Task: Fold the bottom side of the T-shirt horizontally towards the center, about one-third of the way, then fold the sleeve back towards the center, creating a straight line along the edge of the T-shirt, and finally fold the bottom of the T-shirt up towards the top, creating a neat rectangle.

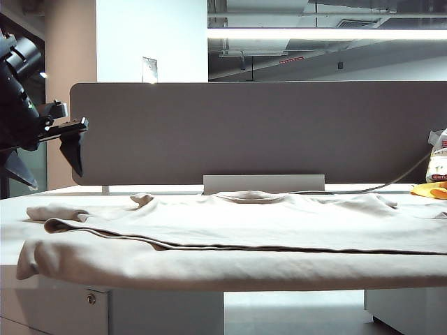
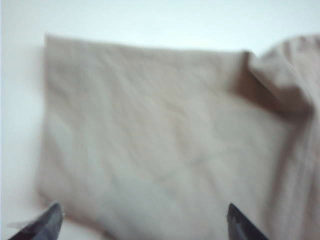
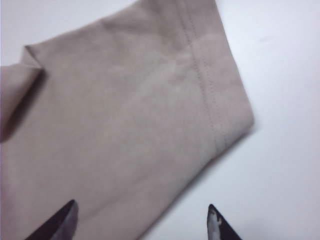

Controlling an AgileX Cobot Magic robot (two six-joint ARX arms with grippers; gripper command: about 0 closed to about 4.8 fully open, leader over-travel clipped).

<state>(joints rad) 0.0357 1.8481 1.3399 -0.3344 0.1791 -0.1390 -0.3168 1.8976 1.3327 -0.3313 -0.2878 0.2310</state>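
Beige T-shirt (image 1: 279,216) lies partly folded on the white tabletop (image 1: 14,209); left gripper (image 2: 142,222) and right gripper (image 3: 142,222) hover above, both wide open, empty.

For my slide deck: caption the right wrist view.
Open right gripper poised above the beige T-shirt, its stitched hem corner on the white table.

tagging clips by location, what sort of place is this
Probably an open-plan office. A white desk backed by a grey divider panel holds the T-shirt, with a locking drawer unit beneath and exposed ceiling ducts with a strip light overhead.
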